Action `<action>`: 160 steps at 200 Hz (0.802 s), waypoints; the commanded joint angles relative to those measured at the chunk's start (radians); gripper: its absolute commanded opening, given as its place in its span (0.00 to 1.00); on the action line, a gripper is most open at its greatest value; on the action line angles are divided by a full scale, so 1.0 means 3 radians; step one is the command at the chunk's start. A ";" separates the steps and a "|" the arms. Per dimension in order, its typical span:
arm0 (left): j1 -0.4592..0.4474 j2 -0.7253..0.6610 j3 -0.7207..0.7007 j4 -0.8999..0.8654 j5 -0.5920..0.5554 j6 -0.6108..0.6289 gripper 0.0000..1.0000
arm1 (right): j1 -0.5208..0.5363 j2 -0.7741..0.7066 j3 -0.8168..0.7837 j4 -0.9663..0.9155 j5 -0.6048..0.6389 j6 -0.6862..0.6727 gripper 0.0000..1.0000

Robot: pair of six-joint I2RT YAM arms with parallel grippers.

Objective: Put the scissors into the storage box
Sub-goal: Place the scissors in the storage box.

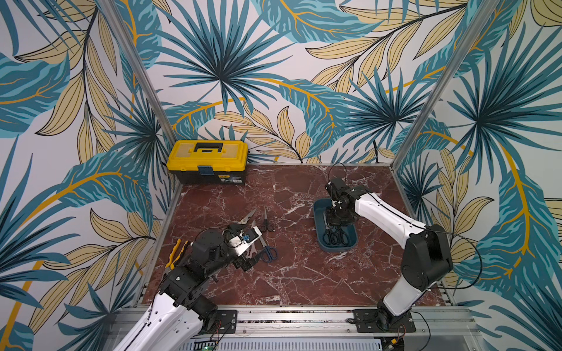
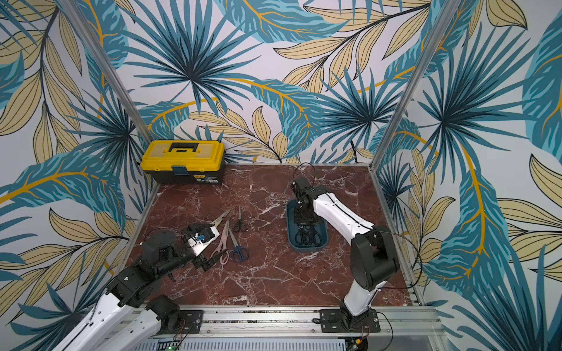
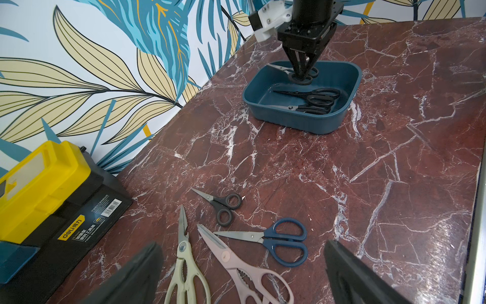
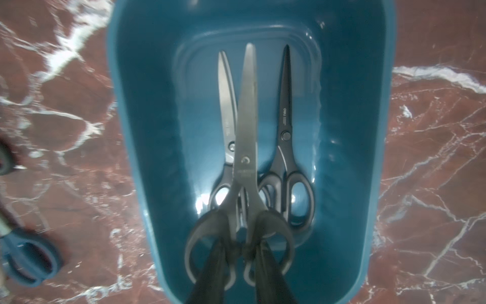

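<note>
Can't see the right gripper (image 3: 302, 72) tips in both top views: buried under its own wrist, above the storage box (image 1: 317, 225). Can't tell whether the held scissors (image 4: 247, 118) touch the box floor or hang just off it. Yellow-handled pliers (image 1: 175, 253) half under the left arm. Cut off at the frame edge in the left wrist view: loops of the pink-handled scissors (image 3: 236, 260) and cream-handled scissors (image 3: 184, 263). Blurred in the right wrist view: blue-handled scissors (image 3: 278, 242).

Right gripper: nearly closed, pinching the held pair's black handles where the loops meet, blade crossing the steel-bladed pair (image 4: 226, 105) lying in the box beside the black-bladed pair (image 4: 285, 118). Left gripper (image 3: 242, 243): spread wide, gripping nothing, hovering over the pink and cream handles. Out on the marble table (image 3: 342, 171) near those: small black-handled scissors (image 3: 221, 205).
</note>
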State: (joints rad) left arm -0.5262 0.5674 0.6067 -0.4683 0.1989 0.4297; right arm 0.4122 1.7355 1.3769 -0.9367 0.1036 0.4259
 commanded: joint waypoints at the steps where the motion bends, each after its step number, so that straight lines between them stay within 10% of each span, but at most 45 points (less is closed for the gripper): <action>1: 0.0017 -0.0005 0.0059 0.0027 -0.0015 -0.0029 1.00 | -0.0003 0.0224 -0.0025 -0.0033 -0.0054 -0.0116 0.14; 119: 0.0019 -0.0030 0.0228 0.0098 -0.0411 -0.0345 1.00 | -0.0001 0.0138 0.0049 0.0100 -0.0124 -0.0120 0.37; 160: 0.0012 0.0357 0.0420 0.0605 -0.0844 -0.1636 0.99 | -0.0313 -0.0378 -0.0068 0.0106 0.0250 -0.0149 0.48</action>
State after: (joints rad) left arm -0.5262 0.5953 0.6701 -0.3954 0.0463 0.2039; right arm 0.3908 1.7100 1.3785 -0.9089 0.0898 0.3901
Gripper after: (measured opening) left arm 0.999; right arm 0.462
